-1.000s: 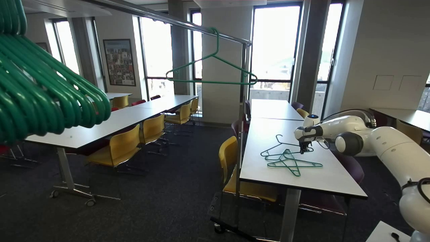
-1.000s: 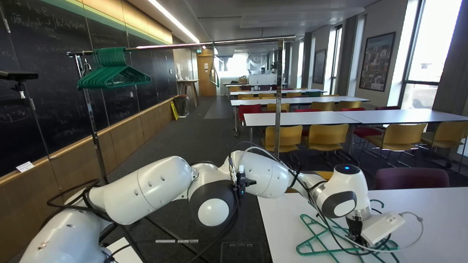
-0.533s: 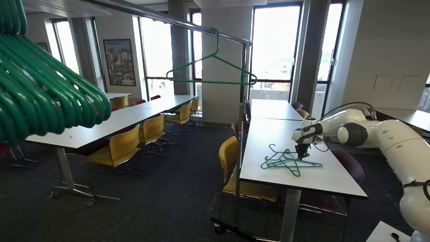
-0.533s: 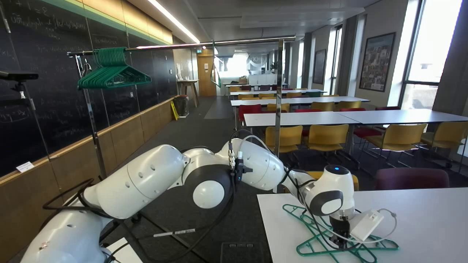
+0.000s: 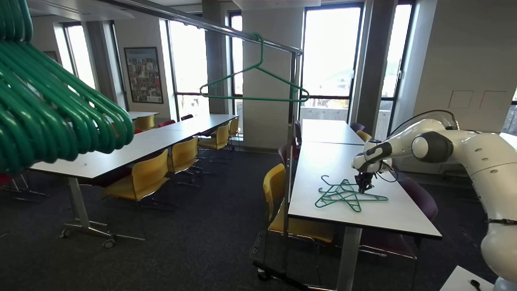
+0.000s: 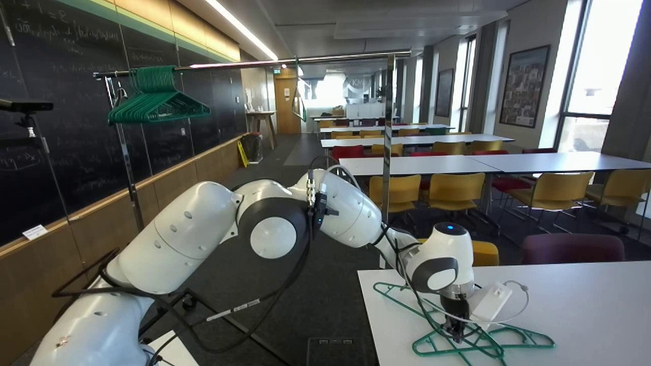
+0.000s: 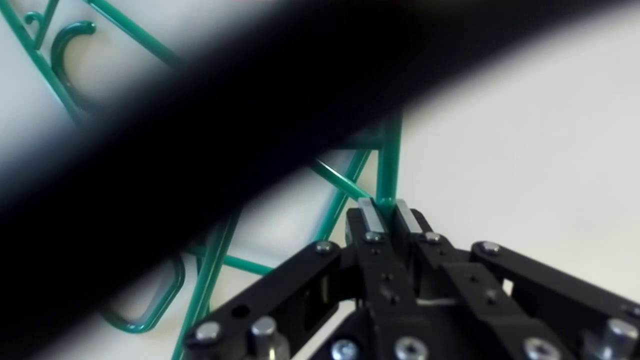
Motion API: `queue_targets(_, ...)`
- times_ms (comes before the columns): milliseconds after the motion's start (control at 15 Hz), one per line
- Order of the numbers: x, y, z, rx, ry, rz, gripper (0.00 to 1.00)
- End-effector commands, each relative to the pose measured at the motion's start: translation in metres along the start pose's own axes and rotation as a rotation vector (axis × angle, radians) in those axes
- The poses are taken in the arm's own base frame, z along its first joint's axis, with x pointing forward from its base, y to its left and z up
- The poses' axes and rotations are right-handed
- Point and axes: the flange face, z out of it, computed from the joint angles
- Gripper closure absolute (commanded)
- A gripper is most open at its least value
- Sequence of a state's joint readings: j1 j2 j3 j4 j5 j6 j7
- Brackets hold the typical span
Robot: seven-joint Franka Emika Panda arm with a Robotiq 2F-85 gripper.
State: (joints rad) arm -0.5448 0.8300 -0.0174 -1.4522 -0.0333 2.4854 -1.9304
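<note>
Over white tabletop [image 7: 530,165], end effector [image 7: 385,210] nearly closed, gripping green hanger [image 7: 389,167]

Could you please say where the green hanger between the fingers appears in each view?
In the wrist view, the green hanger runs up from between the fingers, just right of centre.
In an exterior view, the green hanger is right of centre, extending left from the fingers.
In an exterior view, the green hanger is lower right, reaching up-left from them.
Shared landmark: the white table beneath it.
</note>
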Motion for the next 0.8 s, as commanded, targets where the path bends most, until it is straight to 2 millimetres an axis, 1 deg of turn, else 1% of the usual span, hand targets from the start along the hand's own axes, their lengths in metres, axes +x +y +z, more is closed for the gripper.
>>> queue_targets(0,0.012,-0.024,-0.051,-0.080,0.001,-0.031,0.98)
queue_targets(267,0.024,-0.042,-0.095,-0.166,-0.010,-0.027,0.98)
queue_targets(400,0.032,-0.051,-0.118,-0.232,-0.022,0.005,0.98)
queue_targets(667,0.046,-0.079,-0.162,-0.436,-0.070,0.093,0.98)
queue_targets(733,0.054,-0.087,-0.177,-0.490,-0.084,0.115,0.98)
